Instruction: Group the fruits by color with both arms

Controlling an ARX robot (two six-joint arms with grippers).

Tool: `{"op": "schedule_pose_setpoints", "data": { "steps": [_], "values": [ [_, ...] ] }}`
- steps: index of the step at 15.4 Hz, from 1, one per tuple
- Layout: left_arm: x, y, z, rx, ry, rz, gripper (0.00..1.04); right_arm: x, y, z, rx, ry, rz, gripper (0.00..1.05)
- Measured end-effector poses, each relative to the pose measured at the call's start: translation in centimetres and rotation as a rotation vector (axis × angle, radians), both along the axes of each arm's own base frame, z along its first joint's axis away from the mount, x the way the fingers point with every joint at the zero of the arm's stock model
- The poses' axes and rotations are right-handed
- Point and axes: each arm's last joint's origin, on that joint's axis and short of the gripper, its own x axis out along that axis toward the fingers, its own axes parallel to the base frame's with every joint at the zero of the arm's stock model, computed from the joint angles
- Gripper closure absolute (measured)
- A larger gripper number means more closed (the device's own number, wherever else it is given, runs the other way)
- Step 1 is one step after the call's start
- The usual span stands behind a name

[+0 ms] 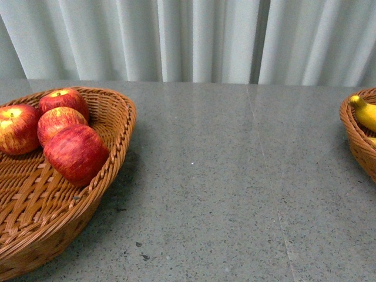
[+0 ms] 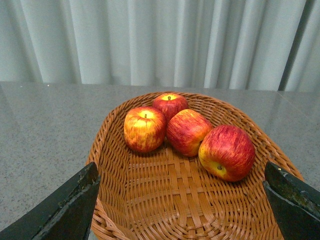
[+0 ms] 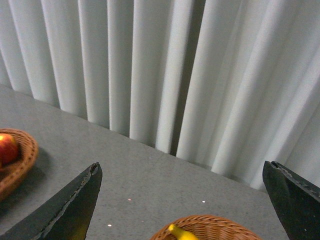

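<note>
Several red apples with yellow streaks lie in a wicker basket (image 1: 120, 117) at the left; the nearest apple (image 1: 76, 154) rests on its side. In the left wrist view the same apples (image 2: 227, 151) sit at the far end of that basket (image 2: 165, 200), and my left gripper (image 2: 180, 170) hangs open over its bare near part, holding nothing. A yellow banana (image 1: 365, 111) lies in a second wicker basket (image 1: 355, 141) at the right edge. My right gripper (image 3: 181, 167) is open and empty above the table, with the banana (image 3: 179, 233) well below and ahead of it. Neither arm shows in the front view.
A grey speckled tabletop (image 1: 223, 188) stretches between the two baskets. Pale pleated curtains (image 1: 194, 35) close off the back. In the right wrist view the apple basket (image 3: 22, 162) shows at the left edge, with one apple (image 3: 7, 147) in it.
</note>
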Motion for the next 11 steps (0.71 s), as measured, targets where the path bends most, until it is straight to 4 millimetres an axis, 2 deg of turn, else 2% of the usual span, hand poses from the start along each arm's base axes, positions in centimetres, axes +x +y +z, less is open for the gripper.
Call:
{"op": "schedule_pose_setpoints", "data": {
  "steps": [1, 2, 3, 5, 6, 9, 11],
  "values": [
    [0.0, 0.0, 0.0, 0.0, 0.0, 0.0, 0.07, -2.1, 0.8, -0.6, 0.049, 0.007, -0.082, 0.13],
    [0.0, 0.0, 0.0, 0.0, 0.0, 0.0, 0.07, -4.3, 1.4, -2.0, 0.081, 0.009, -0.219, 0.24],
    [0.0, 0.0, 0.0, 0.0, 0.0, 0.0, 0.07, -6.4, 1.6, -3.9, 0.099, 0.02, -0.325, 0.35],
    [0.0, 0.0, 0.0, 0.0, 0.0, 0.0, 0.07, -9.8, 1.7, -7.9, 0.117, 0.03, -0.413, 0.57],
    [0.0, 0.0, 0.0, 0.0, 0.0, 0.0, 0.07, -10.7, 2.1, -9.4, 0.12, 0.02, -0.417, 0.68],
    [0.0, 0.0, 0.0, 0.0, 0.0, 0.001, 0.07, -11.5, 3.1, -12.0, 0.119, 0.01, -0.398, 1.03],
    [0.0, 0.0, 0.0, 0.0, 0.0, 0.0, 0.07, -11.9, 3.5, -13.6, 0.122, 0.024, -0.401, 1.03]
  ]
}}
